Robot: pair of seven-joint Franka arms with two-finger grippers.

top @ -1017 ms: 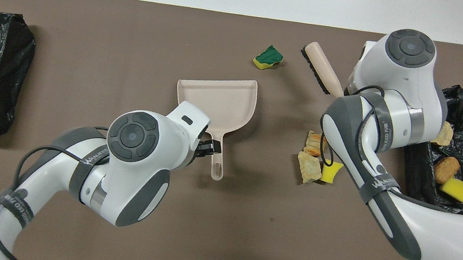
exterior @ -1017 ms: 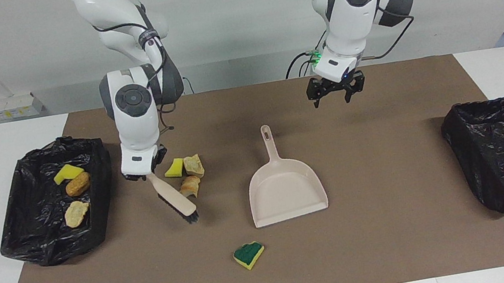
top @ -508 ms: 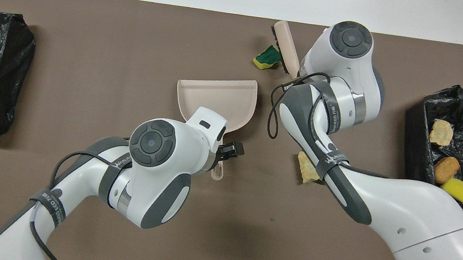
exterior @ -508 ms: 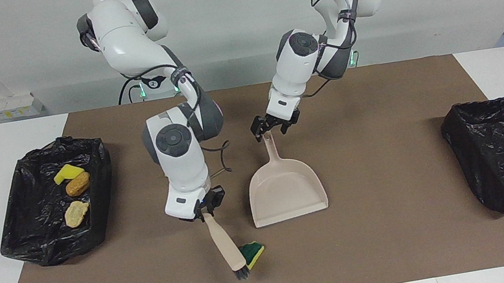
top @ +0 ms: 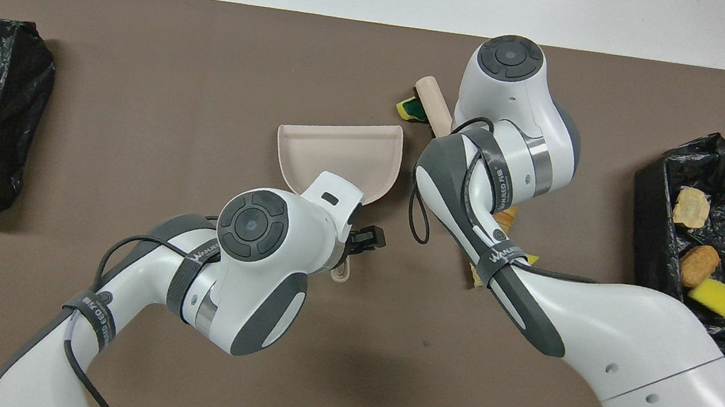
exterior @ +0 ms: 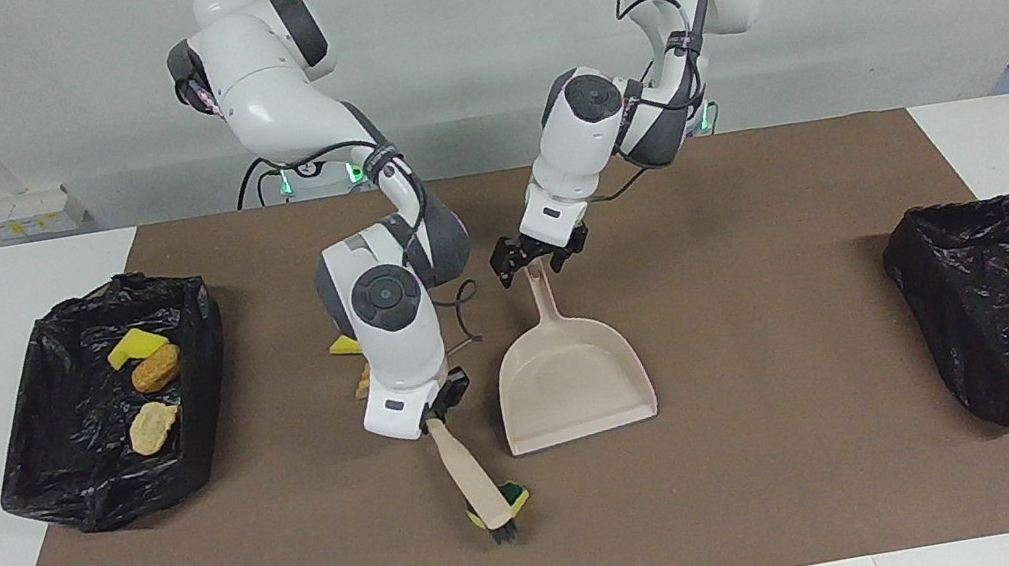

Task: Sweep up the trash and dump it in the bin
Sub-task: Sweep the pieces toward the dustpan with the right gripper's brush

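We see the right gripper [exterior: 438,417] clamped on a brush [exterior: 476,483], bristles touching the green-topped sponge [exterior: 515,497] just past the dustpan [exterior: 573,383] mouth. Left gripper [exterior: 538,255] sits at the dustpan handle tip; can't tell if it grips. Three scraps [exterior: 145,380] lie in the bin [exterior: 77,462] at right arm's end; others hide by the right arm.

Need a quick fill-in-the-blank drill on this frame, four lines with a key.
1. The right gripper holds the brush by its ___.
2. The brush head is at the ___-topped sponge piece.
3. The bin at the right arm's end of the table holds ___ scraps.
4. The left gripper is at the handle of the ___.

Missing: handle; green; three; dustpan
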